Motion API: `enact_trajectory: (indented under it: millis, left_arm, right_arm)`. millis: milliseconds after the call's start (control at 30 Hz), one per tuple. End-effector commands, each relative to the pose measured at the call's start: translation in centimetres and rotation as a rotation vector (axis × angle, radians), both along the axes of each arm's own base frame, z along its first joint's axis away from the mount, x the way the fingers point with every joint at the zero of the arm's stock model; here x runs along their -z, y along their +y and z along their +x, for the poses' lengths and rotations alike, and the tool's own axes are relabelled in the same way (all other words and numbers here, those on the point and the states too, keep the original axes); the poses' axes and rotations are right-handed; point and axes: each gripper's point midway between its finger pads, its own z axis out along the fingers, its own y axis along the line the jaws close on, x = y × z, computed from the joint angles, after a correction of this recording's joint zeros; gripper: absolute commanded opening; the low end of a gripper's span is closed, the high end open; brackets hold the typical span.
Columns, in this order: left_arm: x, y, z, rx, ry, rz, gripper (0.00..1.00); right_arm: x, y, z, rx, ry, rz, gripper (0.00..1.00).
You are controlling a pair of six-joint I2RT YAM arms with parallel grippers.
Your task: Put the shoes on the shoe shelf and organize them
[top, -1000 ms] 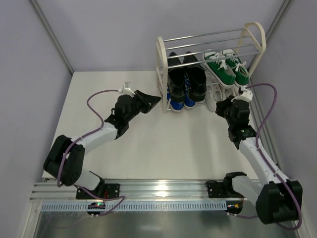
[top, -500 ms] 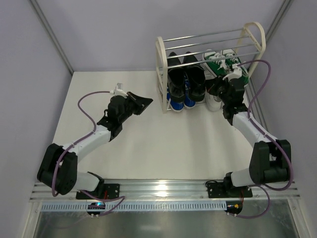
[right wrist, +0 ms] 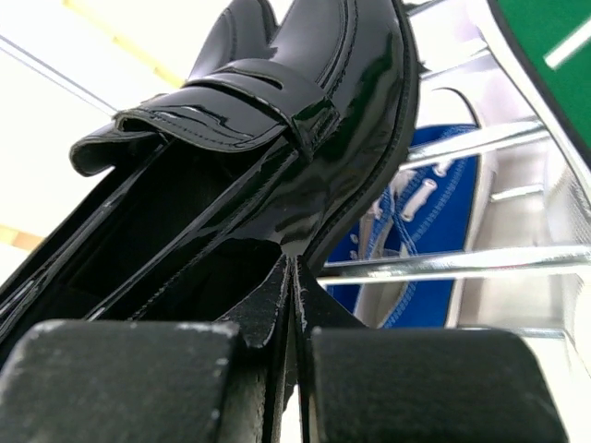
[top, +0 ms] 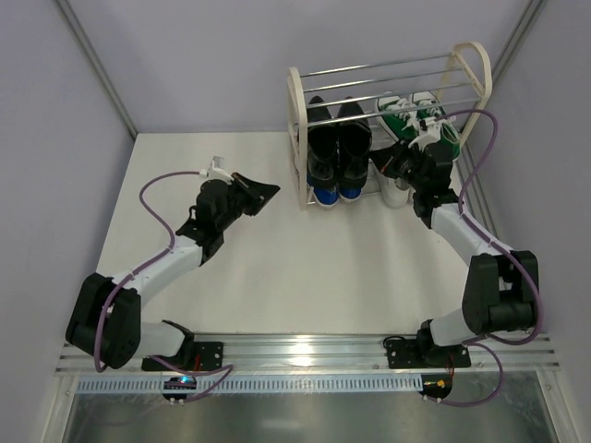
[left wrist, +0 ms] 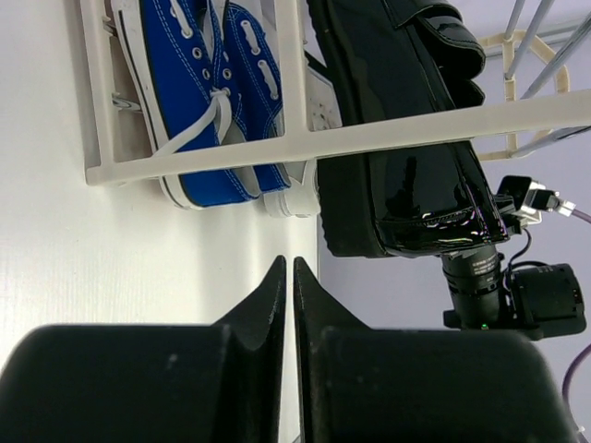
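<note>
The shoe shelf [top: 297, 129] stands at the back right of the table. On its upper tier are the glossy black shoes [top: 334, 143] at left and the green sneakers [top: 417, 113] at right. Below are the blue sneakers [top: 331, 192] and the white sneakers [top: 395, 191]. My right gripper [top: 395, 166] is shut and empty, with its tips [right wrist: 292, 265] against the side of a black shoe [right wrist: 305, 101], just above a chrome rod [right wrist: 443, 264]. My left gripper [top: 266, 192] is shut and empty, a short way left of the shelf. In its wrist view the shut tips [left wrist: 286, 266] point at the blue sneakers [left wrist: 208, 101] and a black shoe [left wrist: 406, 157].
Grey walls close in the white table [top: 277, 268] at left, back and right. The shelf's cream side frame [left wrist: 295, 138] stands between my left gripper and the shoes. The right arm's purple cable [top: 480, 157] loops beside the shelf's right frame.
My right gripper moved from beside the white sneakers to the black shoe's side. The shelf and its shoes shifted slightly left. My left gripper drew back to the left.
</note>
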Motion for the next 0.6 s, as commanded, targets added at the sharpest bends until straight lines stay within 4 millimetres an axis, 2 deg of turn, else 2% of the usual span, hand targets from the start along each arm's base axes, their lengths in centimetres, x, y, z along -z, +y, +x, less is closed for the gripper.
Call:
enact_trajectory:
  millis: [0, 33, 67, 100, 133, 167, 200, 267, 300, 333, 433, 467, 567]
  left_arm:
    - [-2.2, 0.5, -0.2, 0.004, -0.064, 0.012, 0.04]
    - [-2.7, 0.7, -0.4, 0.003, -0.076, 0.015, 0.04]
    - [-2.5, 0.9, -0.5, 0.002, -0.064, 0.030, 0.05]
    - [-3.1, 1.0, -0.5, 0.004, -0.086, 0.054, 0.06]
    - [-3.4, 1.2, -0.6, 0.000, -0.092, 0.071, 0.08]
    - [-3.9, 1.7, -1.2, -0.001, -0.093, 0.098, 0.11]
    - [-4.2, 2.0, -1.4, 0.003, -0.117, 0.140, 0.13]
    - [-5.4, 2.9, -2.2, -0.004, -0.131, 0.201, 0.18]
    - [-6.5, 3.4, -3.0, 0.004, -0.159, 0.243, 0.19]
    - [-6.9, 3.5, -2.9, 0.005, -0.176, 0.256, 0.19]
    - [-8.2, 4.5, -4.9, 0.019, -0.210, 0.314, 0.21]
    - [-8.7, 5.2, -5.9, 0.016, -0.220, 0.329, 0.22]
    - [-8.7, 6.3, -7.3, 0.016, -0.228, 0.383, 0.25]
  right_arm:
    - [-3.5, 0.1, -1.4, 0.037, -0.054, -0.039, 0.04]
    - [-3.6, -1.0, -1.3, 0.093, -0.049, -0.061, 0.04]
    - [-4.6, -3.0, -1.5, 0.209, -0.060, -0.087, 0.04]
    - [-3.8, -4.4, -2.1, 0.266, -0.024, -0.134, 0.04]
    - [-4.0, -5.3, -2.5, 0.312, -0.023, -0.158, 0.04]
    - [-5.6, -6.6, -3.7, 0.368, -0.053, -0.175, 0.04]
    - [-4.9, -8.0, -4.4, 0.428, -0.037, -0.229, 0.04]
    - [-5.7, -8.8, -5.9, 0.445, -0.059, -0.266, 0.06]
    - [-6.2, -8.8, -7.5, 0.430, -0.079, -0.288, 0.08]
    - [-6.9, -8.5, -8.4, 0.406, -0.104, -0.287, 0.09]
    - [-6.9, -6.4, -12.3, 0.253, -0.128, -0.294, 0.08]
    - [-5.8, -6.3, -13.4, 0.233, -0.093, -0.300, 0.05]
    - [-7.4, -5.4, -17.0, 0.171, -0.160, -0.267, 0.04]
